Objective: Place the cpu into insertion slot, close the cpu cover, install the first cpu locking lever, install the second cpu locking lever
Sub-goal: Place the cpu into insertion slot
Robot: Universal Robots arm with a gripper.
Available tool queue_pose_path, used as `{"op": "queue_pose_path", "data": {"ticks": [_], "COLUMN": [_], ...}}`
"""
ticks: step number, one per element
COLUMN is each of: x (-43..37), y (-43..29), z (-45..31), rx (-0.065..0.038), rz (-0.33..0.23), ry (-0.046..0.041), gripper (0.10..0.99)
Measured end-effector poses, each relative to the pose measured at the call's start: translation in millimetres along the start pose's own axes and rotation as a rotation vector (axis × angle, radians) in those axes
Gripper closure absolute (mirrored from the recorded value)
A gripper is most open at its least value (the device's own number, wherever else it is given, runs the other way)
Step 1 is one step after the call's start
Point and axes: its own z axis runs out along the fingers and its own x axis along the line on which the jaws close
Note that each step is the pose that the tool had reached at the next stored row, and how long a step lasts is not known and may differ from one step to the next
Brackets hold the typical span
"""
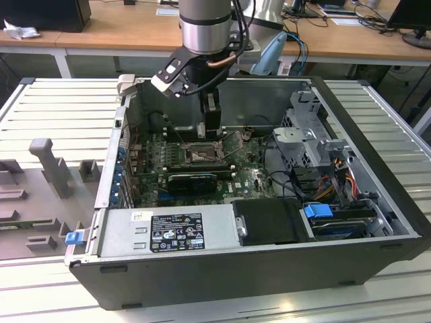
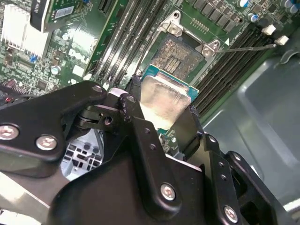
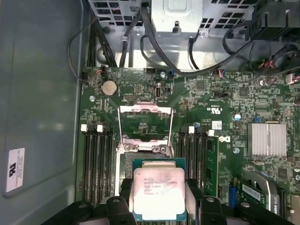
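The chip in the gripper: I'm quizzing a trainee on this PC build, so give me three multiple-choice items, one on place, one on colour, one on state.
1. Where is the chip?
A. On the floor.
B. Held in the gripper, off the socket.
C. Seated in the socket.

2. What colour is the chip's face?
A. Pale silver.
B. Red.
C. Black.

3. How is the socket's cover?
A. Shut over the socket.
B. Taken off altogether.
C. Flipped open.

Answers: 1 B, the gripper clamps it while the socket lies bare; 2 A, the face shines pale silver in both wrist views; 3 C, the cover stands up clear of the socket.
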Motion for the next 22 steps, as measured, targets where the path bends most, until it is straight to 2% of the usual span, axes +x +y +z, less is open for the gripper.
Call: {"op": "queue_pose_path", "data": {"ticks": [3,11,15,19,22], "x": [-0.1,0.0,0.3,4.2,4.6], "y": [-1.4,-6.0,-9.6,-11.7,-13.0], "z": [4.5,9.1,17.4,30.2,37.1], "rx": [0.0,0.0,0.0,0.001,0.0], "rz": [0.0,0.0,0.0,0.002,0.011], "ry": [-0.0001,0.0,-0.0004,-0.0007,-0.0016], "gripper": [0.557,0.557,0.557,0.557,0.557]}}
